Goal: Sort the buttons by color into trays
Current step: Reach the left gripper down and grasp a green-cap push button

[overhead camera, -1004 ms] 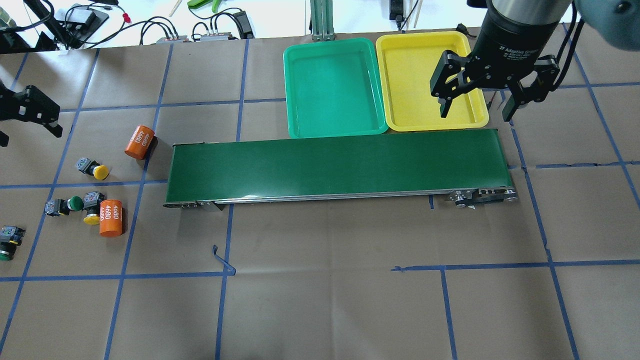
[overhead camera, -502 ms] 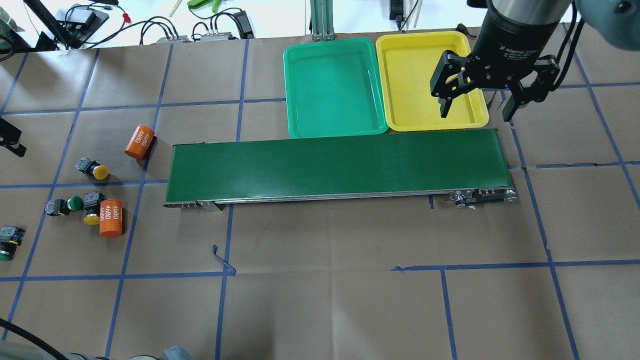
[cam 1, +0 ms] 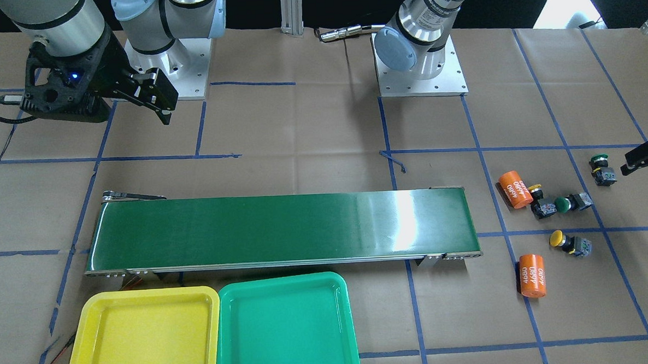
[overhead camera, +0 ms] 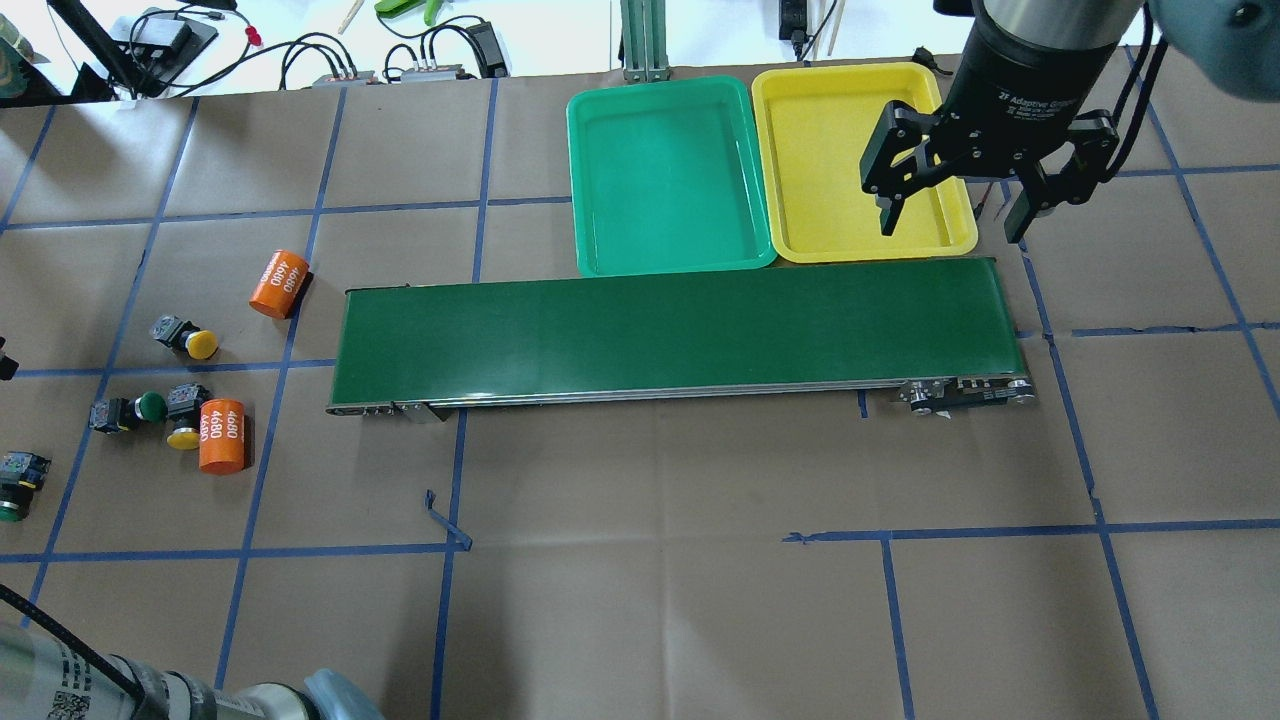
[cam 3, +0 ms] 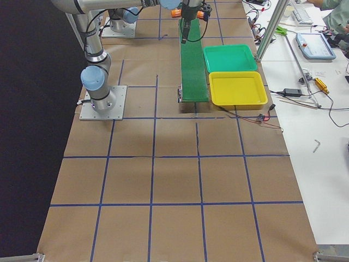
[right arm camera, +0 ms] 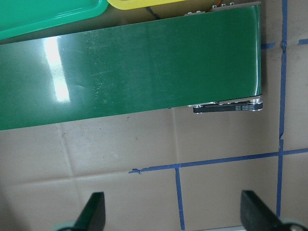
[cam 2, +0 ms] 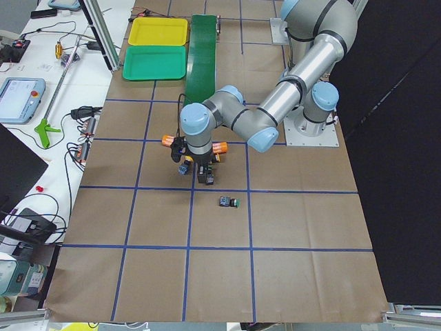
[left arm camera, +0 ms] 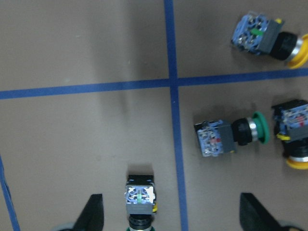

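The left gripper hangs, fingers wide apart, over a green button on the table, looking ready to grab it, while the right gripper, fingers apart too, hangs by the yellow tray.

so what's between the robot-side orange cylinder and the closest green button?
One yellow button, beside the orange cylinder, the green button on its far side; clear in the overhead view.

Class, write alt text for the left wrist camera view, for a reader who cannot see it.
The left pincer hangs open over brown paper crossed by blue tape, with one push-button switch on the paper between its fingers. Further right lie a green-capped button, an upper yellow-capped button and a lower yellow-capped button.
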